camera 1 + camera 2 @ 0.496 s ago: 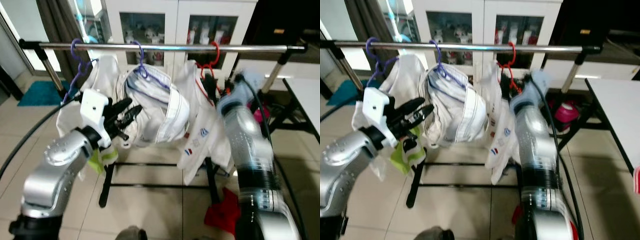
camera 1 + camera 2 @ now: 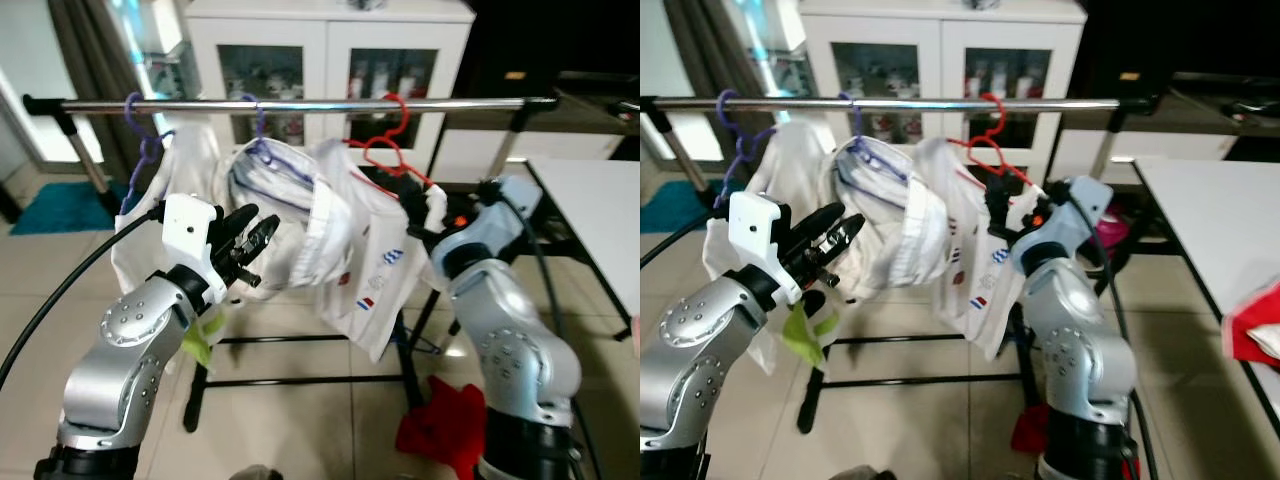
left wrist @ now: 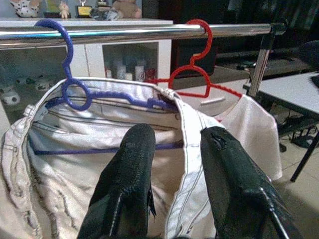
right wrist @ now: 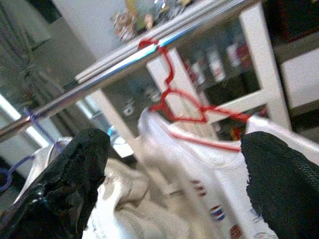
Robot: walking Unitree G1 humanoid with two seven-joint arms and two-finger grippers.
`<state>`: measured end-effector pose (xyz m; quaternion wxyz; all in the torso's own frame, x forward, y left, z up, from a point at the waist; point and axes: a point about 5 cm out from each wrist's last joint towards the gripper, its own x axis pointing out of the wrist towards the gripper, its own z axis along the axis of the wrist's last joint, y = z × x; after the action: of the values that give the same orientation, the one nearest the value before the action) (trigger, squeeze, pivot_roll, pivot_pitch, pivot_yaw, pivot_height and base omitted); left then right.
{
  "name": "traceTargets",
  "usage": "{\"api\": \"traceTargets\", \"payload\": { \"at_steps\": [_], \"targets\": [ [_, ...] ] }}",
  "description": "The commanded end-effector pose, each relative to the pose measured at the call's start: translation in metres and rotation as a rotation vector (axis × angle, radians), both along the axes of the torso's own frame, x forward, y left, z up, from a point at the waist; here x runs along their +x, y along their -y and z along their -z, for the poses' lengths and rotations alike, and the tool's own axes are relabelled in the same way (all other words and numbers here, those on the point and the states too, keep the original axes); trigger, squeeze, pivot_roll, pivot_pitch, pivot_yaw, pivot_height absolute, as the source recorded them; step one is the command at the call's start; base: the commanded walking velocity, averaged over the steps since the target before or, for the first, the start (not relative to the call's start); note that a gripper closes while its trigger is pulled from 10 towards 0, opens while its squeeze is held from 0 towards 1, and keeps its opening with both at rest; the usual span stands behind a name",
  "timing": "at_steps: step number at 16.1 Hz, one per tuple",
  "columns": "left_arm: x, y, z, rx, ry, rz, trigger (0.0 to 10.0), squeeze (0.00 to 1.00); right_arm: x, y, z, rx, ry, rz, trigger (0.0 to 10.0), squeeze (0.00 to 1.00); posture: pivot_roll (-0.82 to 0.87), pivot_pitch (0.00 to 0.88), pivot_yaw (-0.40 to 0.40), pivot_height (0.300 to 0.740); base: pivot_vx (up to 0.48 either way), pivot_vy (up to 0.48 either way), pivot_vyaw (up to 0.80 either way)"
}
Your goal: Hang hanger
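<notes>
Hanging by its hook from the steel rail (image 2: pixel 300 103), the red hanger (image 2: pixel 385 150) carries a white shirt (image 2: pixel 375 270); the right gripper (image 2: pixel 415 215), released, sits just below it, nearer than the left gripper (image 2: pixel 250 235).

Left wrist view: fingers (image 3: pixel 129 179) parted around a cream garment's top edge.

Right wrist view: the hanger's long axis runs at a slant to the rail, between spread fingers (image 4: pixel 75 164).

No legible text, brand or number anywhere. White T-shirt (image 2: pixel 375 270) on the red plastic hanger (image 2: pixel 385 150) carries small red-and-blue printed marks, too small and blurred to read. Items behind the white glass-door cabinet (image 2: pixel 330 60) likewise unreadable.
</notes>
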<state>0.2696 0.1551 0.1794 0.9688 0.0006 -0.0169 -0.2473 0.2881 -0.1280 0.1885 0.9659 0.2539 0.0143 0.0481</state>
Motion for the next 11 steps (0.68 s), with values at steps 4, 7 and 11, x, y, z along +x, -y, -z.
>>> {"api": "traceTargets", "payload": {
  "at_steps": [4, 7, 11],
  "targets": [
    [0.005, -0.002, 0.003, -0.013, 0.0, -0.044, 10.0, 0.0, -0.012, -0.008, 0.008, 0.085, -0.069, 0.013, 10.0, 0.91, -0.09, 0.0, 0.042, 0.74, 0.0, 0.0, 0.0],
    [0.007, -0.002, 0.0, -0.019, 0.005, -0.045, 10.0, 0.0, -0.011, -0.006, 0.008, 0.111, -0.085, 0.034, 10.0, 0.82, -0.09, 0.0, 0.038, 0.74, 0.0, 0.0, 0.0],
    [0.014, 0.002, 0.002, -0.055, -0.006, -0.1, 10.0, 0.0, -0.015, -0.007, 0.007, 0.195, -0.062, 0.027, 10.0, 0.0, -0.11, 0.0, 0.05, 0.74, 0.0, 0.0, 0.0]
  ]
}}
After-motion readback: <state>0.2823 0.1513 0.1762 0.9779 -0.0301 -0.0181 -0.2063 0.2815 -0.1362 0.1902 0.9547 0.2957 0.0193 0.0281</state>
